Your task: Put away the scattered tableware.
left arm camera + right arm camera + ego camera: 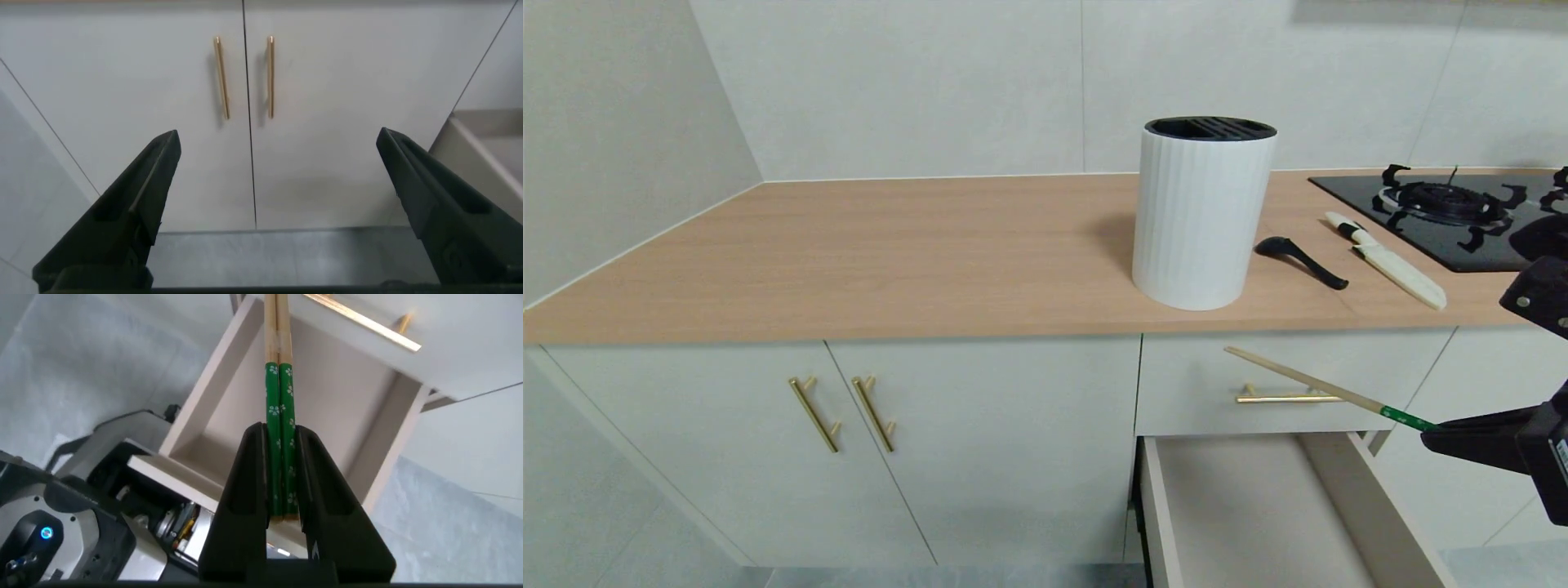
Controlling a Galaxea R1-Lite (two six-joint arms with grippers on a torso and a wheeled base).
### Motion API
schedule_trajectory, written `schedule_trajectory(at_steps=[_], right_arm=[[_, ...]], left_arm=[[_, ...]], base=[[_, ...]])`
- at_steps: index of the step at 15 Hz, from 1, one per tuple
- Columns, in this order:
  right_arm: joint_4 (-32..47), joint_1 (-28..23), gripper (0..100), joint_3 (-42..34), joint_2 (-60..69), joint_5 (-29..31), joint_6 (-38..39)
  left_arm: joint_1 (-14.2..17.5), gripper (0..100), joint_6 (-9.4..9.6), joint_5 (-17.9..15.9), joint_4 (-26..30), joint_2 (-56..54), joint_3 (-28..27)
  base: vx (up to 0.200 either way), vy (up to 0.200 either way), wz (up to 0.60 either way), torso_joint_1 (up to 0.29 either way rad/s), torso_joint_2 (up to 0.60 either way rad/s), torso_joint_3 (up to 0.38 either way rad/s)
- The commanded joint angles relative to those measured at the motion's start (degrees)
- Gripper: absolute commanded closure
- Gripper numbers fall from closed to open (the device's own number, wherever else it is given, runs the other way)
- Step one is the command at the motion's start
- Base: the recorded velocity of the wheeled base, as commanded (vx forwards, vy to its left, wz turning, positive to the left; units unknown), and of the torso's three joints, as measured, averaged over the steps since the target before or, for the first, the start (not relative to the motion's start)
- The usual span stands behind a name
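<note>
— Where are the chopsticks point(1307, 380) sitting right now?
— Your right gripper point(279, 449) is pinching them by their green ends, fingers pressing tight on the pair, and they are hanging over the open drawer point(1158, 506).
— And the other arm?
— Your left gripper point(278, 143) is hovering left of the drawer, fingers standing wide apart, facing the cabinet doors point(163, 122). The white holder point(1196, 220), black spoon point(1298, 260) and knife point(1388, 263) are resting on the countertop point(890, 253) above the drawer.

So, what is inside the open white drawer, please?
Only bare floor shows inside the open white drawer; the right end effector and its green-ended wooden chopsticks cover part.
</note>
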State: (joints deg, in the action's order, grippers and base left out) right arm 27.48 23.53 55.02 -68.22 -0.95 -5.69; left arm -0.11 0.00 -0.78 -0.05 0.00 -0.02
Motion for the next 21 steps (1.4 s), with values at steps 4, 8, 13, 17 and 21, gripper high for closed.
schedule_trajectory(at_steps=[4, 8, 13, 17, 21], right_arm=[[0.0, 0.4, 100, -0.3, -0.4, 0.0, -0.1], [0.0, 0.5, 100, -0.5, -1.3, 0.0, 0.0], [-1.4, 0.6, 100, -1.7, -3.7, 0.1, -0.1], [-1.5, 0.6, 100, -2.1, -5.7, 0.1, -0.1], [-3.7, 0.6, 100, -2.4, -12.2, 0.2, 0.4]], left_arm=[[0.0, 0, 0.00, 0.0, 0.0, 0.0, 0.0], [0.0, 0, 0.00, 0.0, 0.0, 0.0, 0.0], [0.0, 0, 0.00, 0.0, 0.0, 0.0, 0.0], [0.0, 0, 0.00, 0.0, 0.0, 0.0, 0.0], [0.0, 0, 0.00, 0.0, 0.0, 0.0, 0.0]], base=[[0.000, 0.000, 0.00, -0.178, 0.47, 0.292], [0.000, 0.000, 0.00, -0.155, 0.47, 0.305], [0.000, 0.000, 0.00, -0.094, 0.35, 0.248], [0.000, 0.000, 0.00, -0.006, 0.04, 0.021], [0.000, 0.000, 0.00, 0.000, 0.00, 0.000]])
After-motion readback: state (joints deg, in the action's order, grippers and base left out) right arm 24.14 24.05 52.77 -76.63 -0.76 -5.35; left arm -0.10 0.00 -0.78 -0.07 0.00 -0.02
